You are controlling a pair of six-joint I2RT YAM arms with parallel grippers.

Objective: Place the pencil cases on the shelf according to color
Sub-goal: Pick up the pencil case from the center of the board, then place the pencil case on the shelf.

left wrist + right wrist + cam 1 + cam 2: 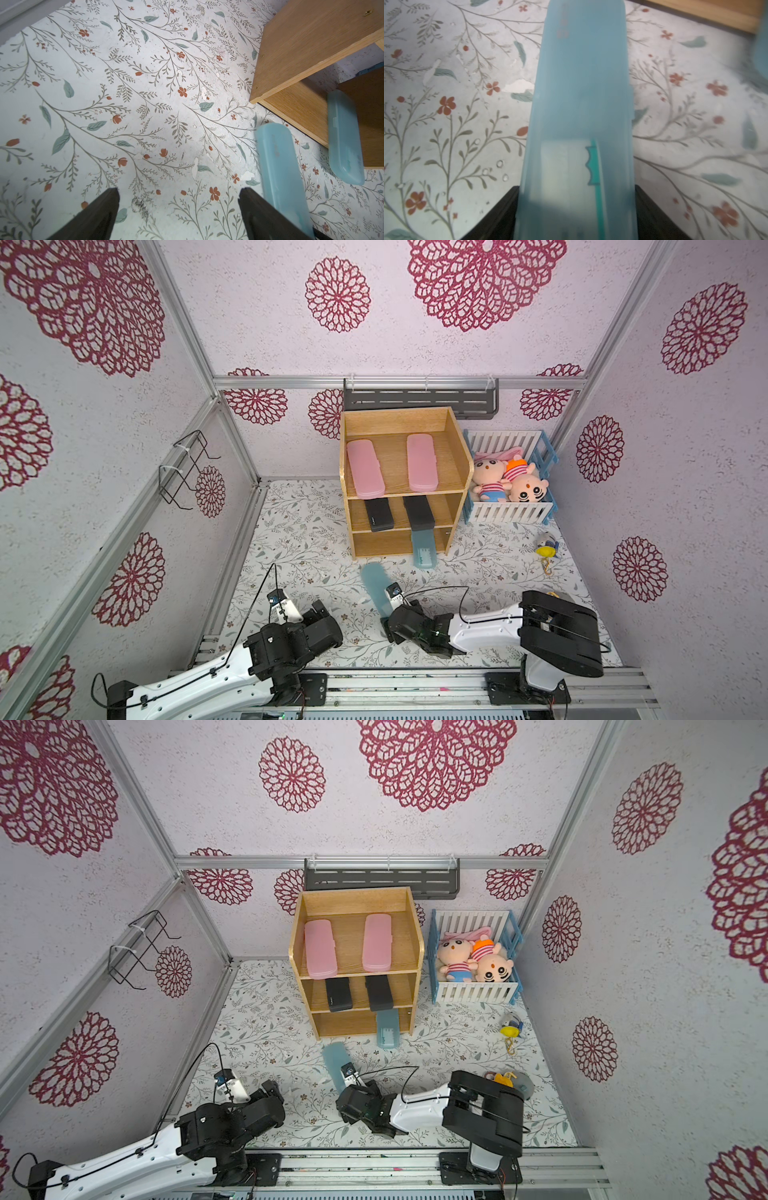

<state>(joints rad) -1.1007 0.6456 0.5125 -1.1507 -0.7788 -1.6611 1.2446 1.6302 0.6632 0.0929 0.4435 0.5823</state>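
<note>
Black fingers (500, 218) of the right tool (576, 188) press on both long sides of a translucent light blue pencil case (581, 83). The tool is closed on it at a middling width, near the end that carries the white label. That case points away from the tool toward the shelf (392, 456). It is blurred in both top views, in front of the shelf and apart from it; whether its far end touches the table (299, 531) I cannot tell.

The right arm (490, 624) rises from the rail at the near edge, bends at a high elbow and stretches its white forearm low toward the table's middle. The left arm (199, 684) lies low by the near edge with its wrist folded. The left tool (178, 191) hangs over bare table, fingers wide apart, nothing between them.

Six cases show, two of each colour. A pink case (365, 469) and a second pink case (422, 463) lie side by side on the shelf's top tier. A black case (379, 515) and a second black case (419, 512) sit on the middle tier, near ends at its front edge. The other blue case (424, 551) has its far end in the bottom tier and its near end out on the table.

Just beside the one shelf stands one white-and-blue crib (509, 512) with plush toys (490, 479). One dark grey rack (419, 400) hangs on the wall behind.
</note>
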